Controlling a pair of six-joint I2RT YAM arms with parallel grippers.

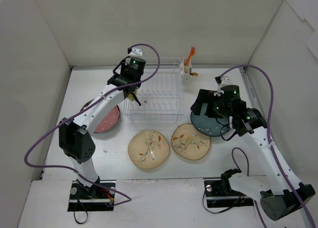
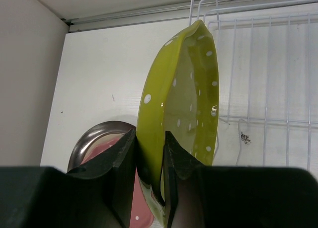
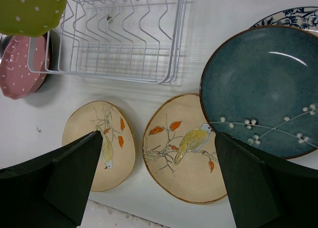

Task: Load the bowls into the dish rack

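Pinching lime bowl (image 2: 185, 109) rim, left claw (image 2: 149, 138) beside rack (image 2: 271, 84) edge.

White table (image 1: 114, 161) under me, matte. Boxed in by white boards: back wall (image 1: 164, 19), left wall (image 1: 30, 89), right wall (image 1: 293, 64). Grey strip (image 1: 94, 67) runs along table's far edge. Light even, shadows soft.

Left claw (image 2: 149, 147) clamped, right claw (image 3: 158, 138) spread wide.

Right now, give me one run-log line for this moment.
left hand: shut on green bowl, held on edge at rack edge | right hand: open, by teal bowl | rack: no bowls inside
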